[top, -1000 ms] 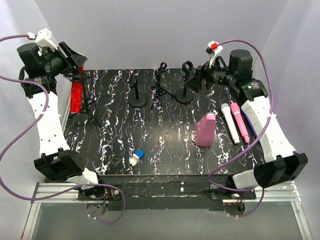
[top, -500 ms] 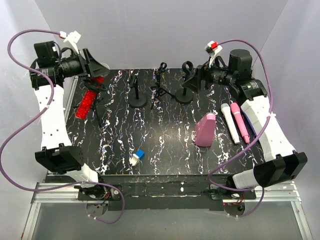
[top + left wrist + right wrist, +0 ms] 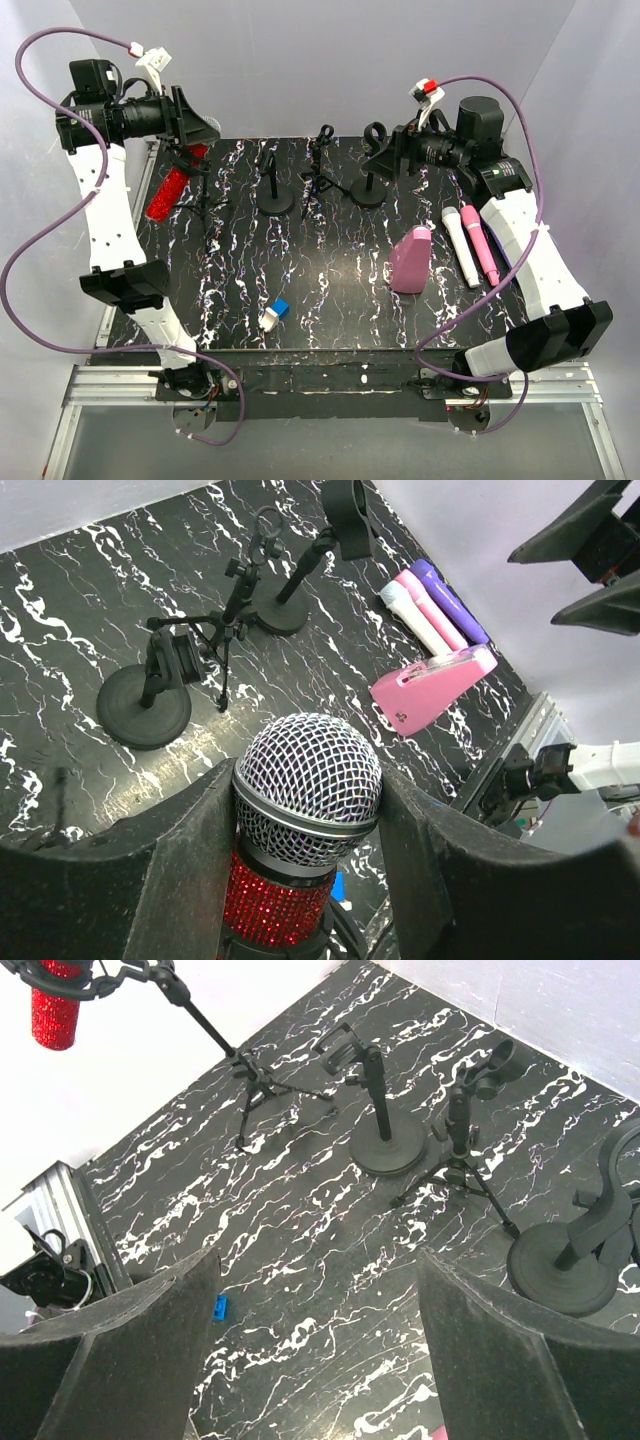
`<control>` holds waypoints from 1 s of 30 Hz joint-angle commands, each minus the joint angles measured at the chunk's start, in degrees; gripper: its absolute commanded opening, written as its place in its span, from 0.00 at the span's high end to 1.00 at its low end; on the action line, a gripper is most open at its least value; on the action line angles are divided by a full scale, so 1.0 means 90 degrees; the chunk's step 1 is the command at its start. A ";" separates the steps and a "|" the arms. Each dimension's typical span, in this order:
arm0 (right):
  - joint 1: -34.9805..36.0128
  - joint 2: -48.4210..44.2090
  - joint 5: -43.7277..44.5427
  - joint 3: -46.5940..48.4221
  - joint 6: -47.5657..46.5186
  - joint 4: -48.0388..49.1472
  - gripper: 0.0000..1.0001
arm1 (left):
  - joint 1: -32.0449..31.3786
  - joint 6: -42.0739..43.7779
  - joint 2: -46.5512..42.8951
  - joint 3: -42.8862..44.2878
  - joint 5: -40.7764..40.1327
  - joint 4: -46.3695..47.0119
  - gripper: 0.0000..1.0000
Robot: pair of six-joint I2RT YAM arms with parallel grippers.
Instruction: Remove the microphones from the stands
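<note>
Red glitter microphone (image 3: 308,790) sits clamped between the left fingers (image 3: 180,880); right fingers (image 3: 500,1360) spread wide and empty.

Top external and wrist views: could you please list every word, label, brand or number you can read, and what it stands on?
No legible text in any view.
red microphone: no marking visible.
pink wedge-shaped case: no print readable.
white microphone and pink microphone: too small to tell.
</note>
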 commanded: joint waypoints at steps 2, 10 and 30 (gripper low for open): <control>-0.0016 0.0212 -0.0229 0.0508 0.0290 0.0352 0.15 | -0.0005 0.0416 -0.0310 0.0240 0.0631 -0.2045 1.00; -0.0016 0.0593 -0.0326 0.0899 0.0651 0.0469 0.15 | -0.0317 0.0015 -0.0807 -0.0432 0.0906 -0.2045 1.00; -0.0025 0.0603 -0.0649 0.0811 0.0954 0.0586 0.16 | -0.2582 0.0609 -0.1171 -0.0427 0.0028 -0.1538 0.73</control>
